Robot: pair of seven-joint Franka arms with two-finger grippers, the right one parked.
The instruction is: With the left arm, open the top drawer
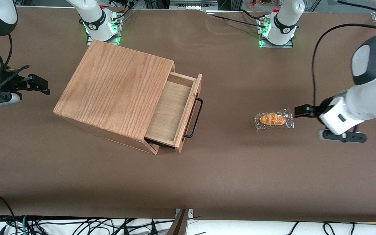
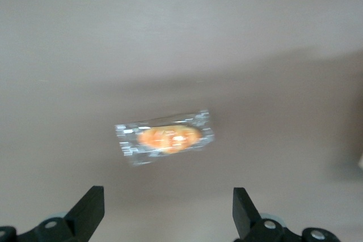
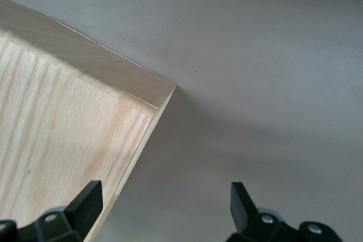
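Observation:
The top drawer [image 1: 171, 109] stands pulled partway out of the oak-grain box [image 1: 114, 88], and its pale plywood inside shows bare. Its thin black bar handle [image 1: 195, 117] runs across the drawer's front, facing the working arm's end of the table. My left arm's gripper [image 1: 298, 111] is well away from the handle, toward the working arm's end, just beside a wrapped bread roll [image 1: 274, 119]. In the left wrist view the gripper [image 2: 166, 194] is open and empty, with the roll [image 2: 165, 137] on the table between and ahead of its fingers.
The brown table mat [image 1: 227, 169] carries only the box and the roll. Two arm bases [image 1: 279, 29] with green lights stand at the table edge farthest from the front camera. Cables [image 1: 77, 227] hang below the nearest edge.

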